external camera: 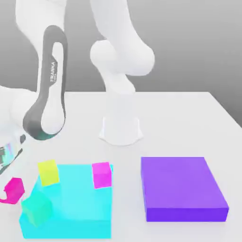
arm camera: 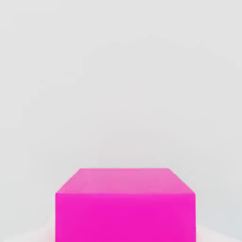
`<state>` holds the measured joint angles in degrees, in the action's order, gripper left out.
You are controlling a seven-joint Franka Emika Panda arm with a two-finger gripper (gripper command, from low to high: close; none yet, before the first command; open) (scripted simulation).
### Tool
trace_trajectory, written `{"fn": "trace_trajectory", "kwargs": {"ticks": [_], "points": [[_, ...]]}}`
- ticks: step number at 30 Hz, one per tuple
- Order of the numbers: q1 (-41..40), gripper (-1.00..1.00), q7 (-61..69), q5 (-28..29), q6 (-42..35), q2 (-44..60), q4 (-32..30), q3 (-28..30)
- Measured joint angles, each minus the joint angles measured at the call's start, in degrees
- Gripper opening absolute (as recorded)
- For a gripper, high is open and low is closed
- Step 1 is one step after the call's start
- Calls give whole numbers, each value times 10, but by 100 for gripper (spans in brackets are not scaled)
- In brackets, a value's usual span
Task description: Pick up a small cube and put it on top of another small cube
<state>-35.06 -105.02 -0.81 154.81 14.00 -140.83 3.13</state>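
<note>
a bare simulated test bench: white table (external camera: 189, 113), flat grey backdrop.

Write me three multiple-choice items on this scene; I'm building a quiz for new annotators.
1. Where is the hot-pink cube?
A. At the exterior view's left of the cyan block
B. On top of that block
C. Against the arm's base

2. How many small cubes are there?
A. Two
B. Three
C. Four

3. Is any small cube stacked on another small cube?
A. Yes, two are stacked
B. No, none is
C. Yes, three are stacked

Key:
1 A: it is off the block's left edge.
2 C: hot-pink, yellow, magenta and green.
3 B: every cube is apart from the others.
</note>
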Motion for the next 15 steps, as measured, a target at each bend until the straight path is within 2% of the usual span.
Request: {"fn": "trace_trajectory", "kwargs": {"ticks": [7, 13, 15], "points": [[24, -100, -3, 42, -79, -139, -63, -12], [51, -100, 37, 19, -142, -262, -120, -18], [55, -100, 44, 14, -123, -256, -132, -19]]}}
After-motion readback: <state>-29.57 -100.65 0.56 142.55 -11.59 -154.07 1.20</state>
